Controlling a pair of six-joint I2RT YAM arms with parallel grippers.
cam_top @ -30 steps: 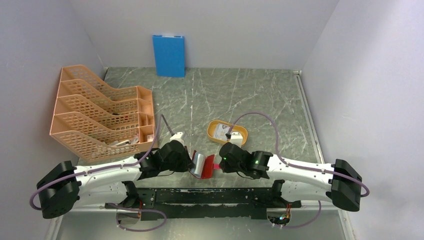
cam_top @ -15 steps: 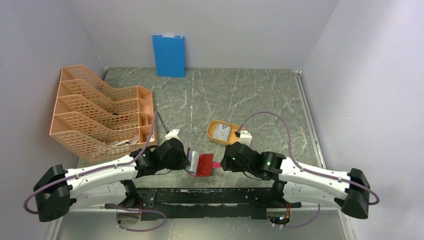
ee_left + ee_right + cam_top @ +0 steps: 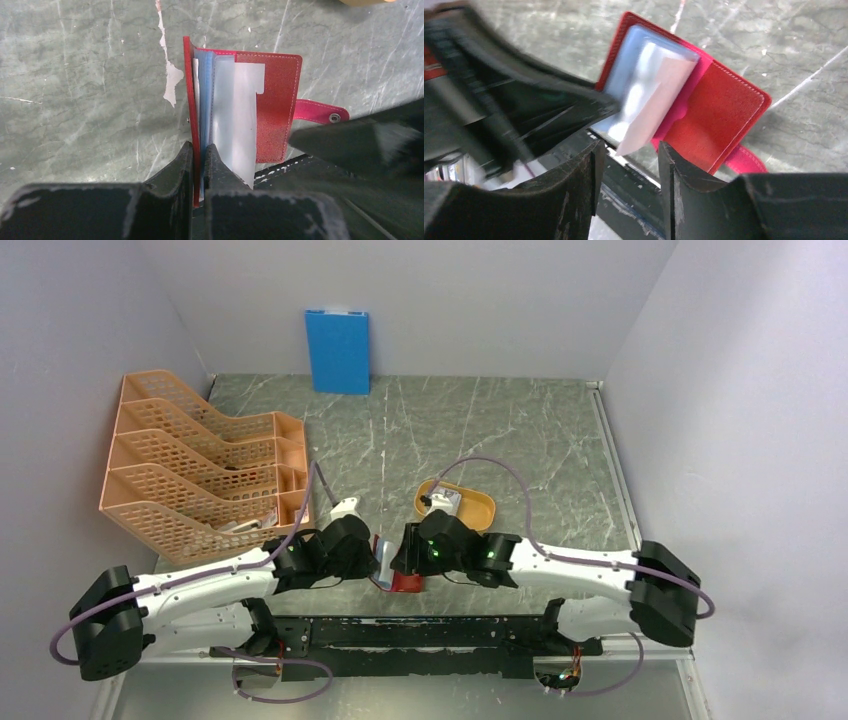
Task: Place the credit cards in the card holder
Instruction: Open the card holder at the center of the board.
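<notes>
1. My right gripper (image 3: pixel 626 150) has let go, empty now, and has swung back over the card holder (image 3: pixel 272 107).
2. My left gripper (image 3: pixel 199 150) stays clenched on its cover, at the table's (image 3: pixel 480 430) near edge.
3. The stacked sleeves look blue, and I can make out no credit card in them.

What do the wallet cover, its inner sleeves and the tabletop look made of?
Wallet cover: red leather or imitation, fine grain, pale stitching along the edge. Inner sleeves: clear glossy soft plastic, catching glare. Tabletop: green marbled stone look, white chips; possibly printed laminate.
</notes>
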